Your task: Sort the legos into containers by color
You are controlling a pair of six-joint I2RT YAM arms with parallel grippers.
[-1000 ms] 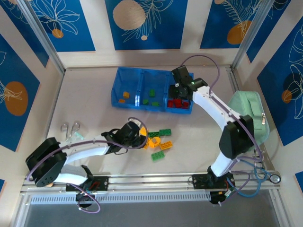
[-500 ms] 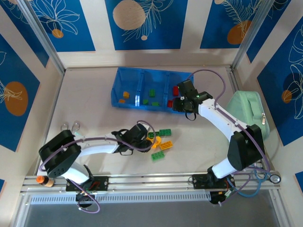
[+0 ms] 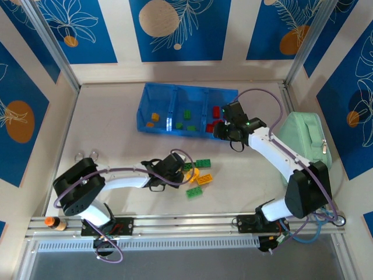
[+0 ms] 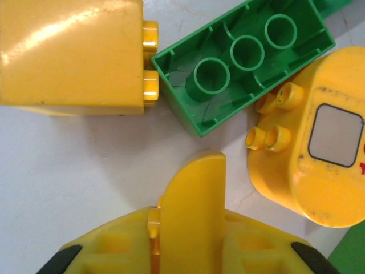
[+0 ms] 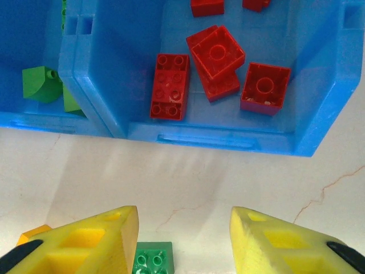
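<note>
The left hand (image 4: 193,220) is clenched on what looks like a narrow yellow brick (image 4: 194,182), held on edge low over the desk (image 4: 68,171). Other loose legos (image 4: 245,63) lie just ahead of its tips. The brick's compartment (image 3: 158,105), holding orange pieces, lies well ahead and slightly left of this hand in the blue bin (image 3: 141,119). The right hand (image 5: 182,228), released and empty, hangs by the bin's red end, farther off.

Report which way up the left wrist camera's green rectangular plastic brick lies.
Upside down: the green brick shows its hollow underside, three round tubes.
</note>
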